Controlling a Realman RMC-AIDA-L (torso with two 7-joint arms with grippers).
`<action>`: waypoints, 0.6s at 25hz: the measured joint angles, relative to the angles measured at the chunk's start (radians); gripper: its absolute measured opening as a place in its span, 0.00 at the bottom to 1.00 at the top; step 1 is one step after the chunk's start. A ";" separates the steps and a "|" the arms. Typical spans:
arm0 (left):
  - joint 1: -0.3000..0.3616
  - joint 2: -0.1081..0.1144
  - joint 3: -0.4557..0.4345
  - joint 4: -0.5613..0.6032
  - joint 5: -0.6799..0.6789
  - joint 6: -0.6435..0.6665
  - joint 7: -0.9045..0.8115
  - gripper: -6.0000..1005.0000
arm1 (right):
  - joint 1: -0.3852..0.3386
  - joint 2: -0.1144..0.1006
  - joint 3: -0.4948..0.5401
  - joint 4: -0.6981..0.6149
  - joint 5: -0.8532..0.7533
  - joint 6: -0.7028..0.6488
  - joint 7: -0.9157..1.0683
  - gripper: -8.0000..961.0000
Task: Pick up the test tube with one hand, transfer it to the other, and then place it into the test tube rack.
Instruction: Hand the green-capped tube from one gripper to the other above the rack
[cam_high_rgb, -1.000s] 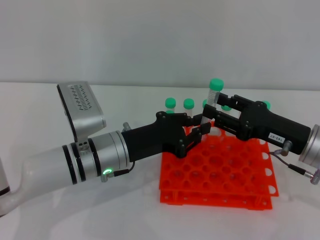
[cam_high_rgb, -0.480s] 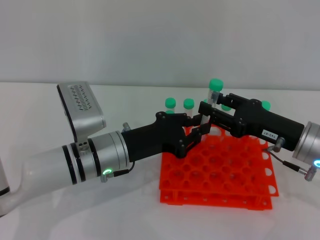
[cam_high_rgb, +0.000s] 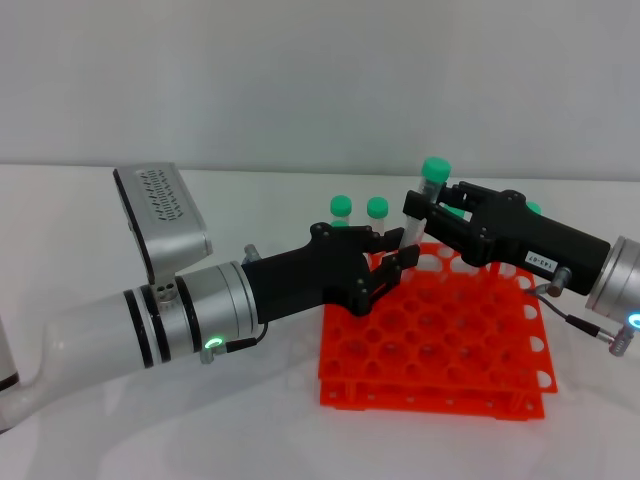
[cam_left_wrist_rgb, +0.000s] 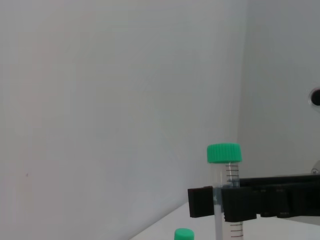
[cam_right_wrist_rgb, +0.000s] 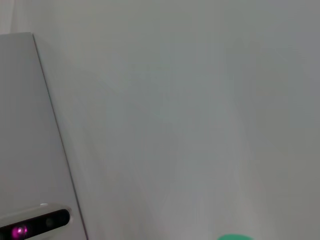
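Note:
The test tube (cam_high_rgb: 420, 205), clear with a green cap, stands nearly upright above the back of the orange test tube rack (cam_high_rgb: 430, 345). My left gripper (cam_high_rgb: 397, 250) is shut on its lower end. My right gripper (cam_high_rgb: 418, 208) reaches in from the right, and its fingers are closing around the tube just below the cap. In the left wrist view the tube (cam_left_wrist_rgb: 224, 165) rises between the right gripper's black fingers (cam_left_wrist_rgb: 240, 204). In the right wrist view only the edge of a green cap (cam_right_wrist_rgb: 235, 237) shows.
Other green-capped tubes stand in the rack's back rows (cam_high_rgb: 341, 205), (cam_high_rgb: 377, 207), (cam_high_rgb: 533, 209). The left arm's silver camera housing (cam_high_rgb: 165, 215) juts up at the left. The rack sits on a white table (cam_high_rgb: 200, 420) before a pale wall.
My right gripper has moved left up to the tube and its fingers have come around it below the cap. The left gripper has held still with the tube's lower end.

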 joint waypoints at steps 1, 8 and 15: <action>0.000 0.000 0.000 0.000 0.000 0.000 0.000 0.20 | 0.000 0.000 0.000 0.000 -0.001 0.000 0.000 0.43; 0.000 0.000 0.000 0.000 0.000 -0.001 0.002 0.20 | -0.003 -0.002 -0.001 0.000 -0.002 0.001 0.000 0.36; 0.000 0.000 0.000 0.000 0.000 -0.001 0.002 0.20 | -0.004 -0.004 -0.001 0.000 -0.002 0.000 0.000 0.23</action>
